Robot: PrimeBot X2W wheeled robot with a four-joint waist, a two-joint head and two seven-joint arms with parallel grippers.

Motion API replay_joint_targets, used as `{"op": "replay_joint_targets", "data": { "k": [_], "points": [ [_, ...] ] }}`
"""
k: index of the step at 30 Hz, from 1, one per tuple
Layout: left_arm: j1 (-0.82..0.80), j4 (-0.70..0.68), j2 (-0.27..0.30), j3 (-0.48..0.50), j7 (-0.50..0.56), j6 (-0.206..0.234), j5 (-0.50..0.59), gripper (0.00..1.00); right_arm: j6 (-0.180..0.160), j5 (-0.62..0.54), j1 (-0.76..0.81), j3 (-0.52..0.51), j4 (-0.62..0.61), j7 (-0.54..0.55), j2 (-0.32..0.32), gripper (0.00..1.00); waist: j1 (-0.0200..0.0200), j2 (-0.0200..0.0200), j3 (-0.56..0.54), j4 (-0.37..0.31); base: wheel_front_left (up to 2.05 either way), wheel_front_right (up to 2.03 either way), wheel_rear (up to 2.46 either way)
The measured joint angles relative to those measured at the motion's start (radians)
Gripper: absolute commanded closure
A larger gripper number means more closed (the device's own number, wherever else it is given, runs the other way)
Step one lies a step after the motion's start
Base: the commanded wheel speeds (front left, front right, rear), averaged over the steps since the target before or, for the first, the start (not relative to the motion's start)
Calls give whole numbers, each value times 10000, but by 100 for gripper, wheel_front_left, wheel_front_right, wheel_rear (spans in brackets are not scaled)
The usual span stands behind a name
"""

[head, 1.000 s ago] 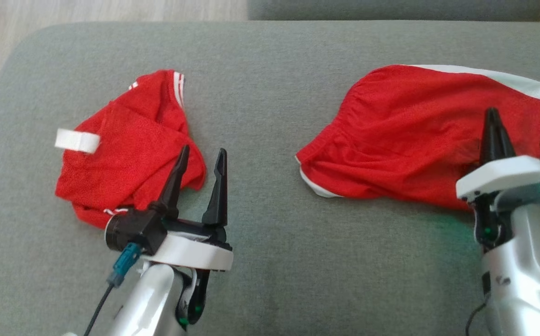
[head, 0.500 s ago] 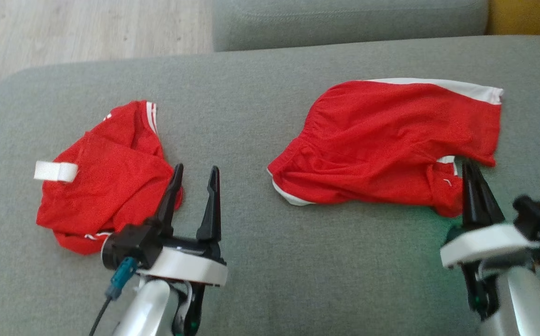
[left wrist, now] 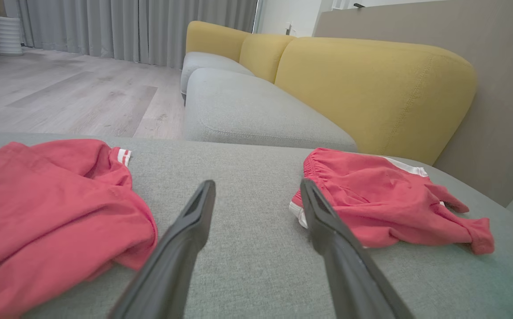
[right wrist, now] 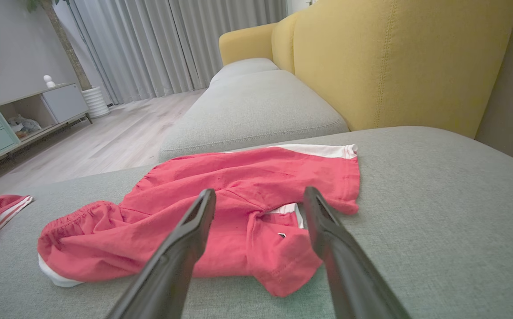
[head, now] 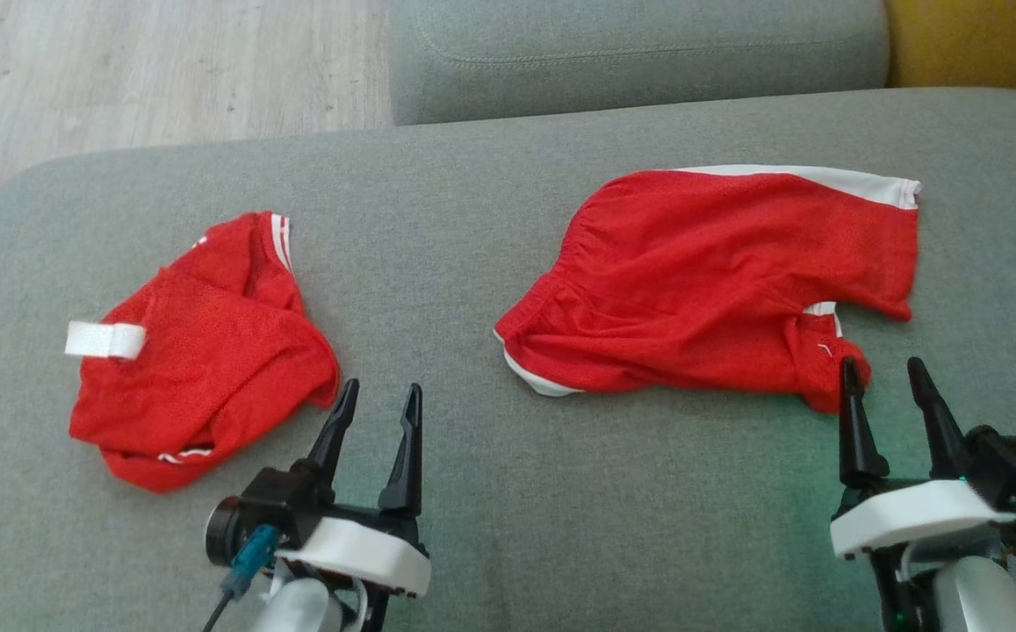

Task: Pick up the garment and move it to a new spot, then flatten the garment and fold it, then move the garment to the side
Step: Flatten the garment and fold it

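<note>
1. My right gripper is open, its two dark fingers spread wide with nothing pinched between them.
2. It hangs low over the grey cushion, at the near right corner of the red shorts.
3. In the head view one fingertip overlaps the hem of the near leg. I cannot tell whether it touches the cloth.
4. In my right wrist view that bunched leg end lies just ahead of the fingers, framed between them.
5. The shorts lie on the right half of the cushion, spread out but wrinkled. The gathered waistband points towards my left and the leg openings towards my right.
6. A white stripe runs along their far edge, and white trim shows at the near waistband corner.
7. My left gripper is open too and holds nothing. It is poised over bare cushion between the two garments.
8. A crumpled red jersey lies on the left half of the cushion, well apart from the shorts. It has white stripes on a sleeve cuff and a white tag on its left edge.
9. The jersey's near right corner is just beside my left fingers, not touching them.
10. Beyond the cushion are a grey sofa seat, a yellow backrest and a pale wooden floor.
</note>
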Motion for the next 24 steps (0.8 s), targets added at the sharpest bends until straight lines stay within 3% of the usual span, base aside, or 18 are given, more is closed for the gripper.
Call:
{"op": "replay_joint_targets", "data": {
  "k": [6, 11, 24],
  "points": [
    [-184, 2, 2, -61, 0, -4, 4, 0, 0, 439, -233, 12, 159, 405, 2, 0, 1, 0, 298, 116, 0, 0, 0],
    [-523, -92, 0, -192, 0, -79, 104, 0, 0, 1565, -1518, -136, 1037, 1350, 2, 0, 2, 0, 707, 316, 0, 0, 0],
    [-975, -150, -2, -443, 0, -82, 67, 0, 0, 2665, -4563, -1616, 5078, 2882, -12, 0, 2, 0, 1456, 1170, 0, 0, 0]
  ]
}}
